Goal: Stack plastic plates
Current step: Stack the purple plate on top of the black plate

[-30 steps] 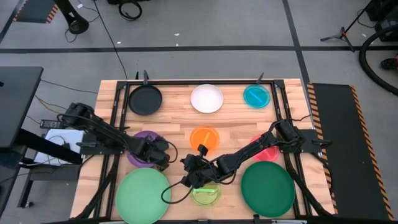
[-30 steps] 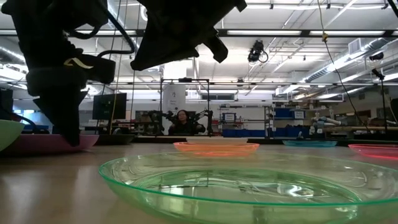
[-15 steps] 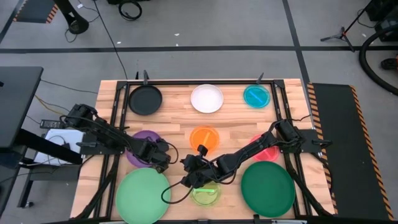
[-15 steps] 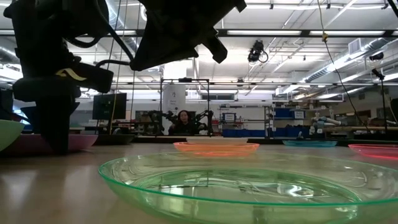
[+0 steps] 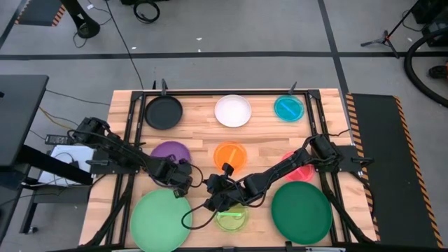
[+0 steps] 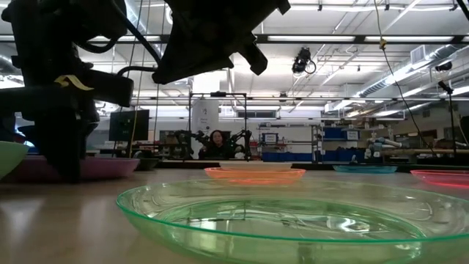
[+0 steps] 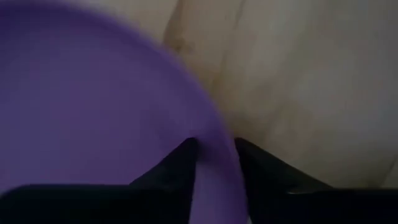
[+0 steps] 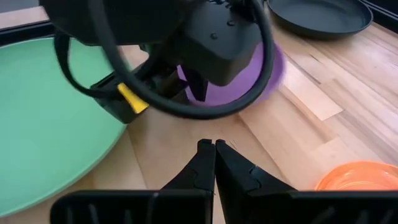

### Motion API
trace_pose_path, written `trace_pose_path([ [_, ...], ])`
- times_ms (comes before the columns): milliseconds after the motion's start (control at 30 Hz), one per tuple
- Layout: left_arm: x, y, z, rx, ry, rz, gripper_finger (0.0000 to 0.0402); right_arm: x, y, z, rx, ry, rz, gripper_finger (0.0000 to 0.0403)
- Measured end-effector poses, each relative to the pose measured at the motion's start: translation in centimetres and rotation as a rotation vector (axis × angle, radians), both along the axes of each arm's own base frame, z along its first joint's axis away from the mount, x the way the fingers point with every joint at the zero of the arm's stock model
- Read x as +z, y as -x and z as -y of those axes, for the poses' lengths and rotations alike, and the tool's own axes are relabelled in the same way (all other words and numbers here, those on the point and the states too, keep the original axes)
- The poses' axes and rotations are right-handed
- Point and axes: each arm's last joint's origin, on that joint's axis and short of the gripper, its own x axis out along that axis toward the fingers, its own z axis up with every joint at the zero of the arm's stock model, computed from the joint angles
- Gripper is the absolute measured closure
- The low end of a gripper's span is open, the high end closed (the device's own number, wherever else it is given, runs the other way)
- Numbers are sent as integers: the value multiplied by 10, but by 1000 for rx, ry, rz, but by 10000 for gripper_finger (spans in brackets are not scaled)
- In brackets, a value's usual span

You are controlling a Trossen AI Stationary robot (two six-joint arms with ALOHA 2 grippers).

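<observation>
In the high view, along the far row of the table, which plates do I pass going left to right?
Black plate → white plate → teal plate.

— Are any words, numbers or brand names showing on the round plastic plates or the dark arms?

— Nothing readable is showing anywhere. The signs in the room beyond the wooden slatted table [image 5: 266, 136] are coming out too small to make out.
</observation>
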Motion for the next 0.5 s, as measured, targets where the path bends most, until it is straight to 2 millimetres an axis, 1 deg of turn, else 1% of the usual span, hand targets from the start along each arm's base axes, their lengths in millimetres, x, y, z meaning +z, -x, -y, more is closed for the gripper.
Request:
trace_pose_path([
  [100, 0, 0, 0, -45, -14, -5, 326, 0, 1, -3, 30, -12, -10, 383],
  [200, 1, 0, -1, -67, -40, -10, 345, 2, 1, -7, 83, -28, -45, 383],
  [300, 3, -2, -1, -88, -48, -16, 350, 6, 1, -9, 122, -42, -76, 383],
  [500, 14, -6, 1, -103, -92, -21, 354, 16, 3, -16, 153, -16, -103, 383],
])
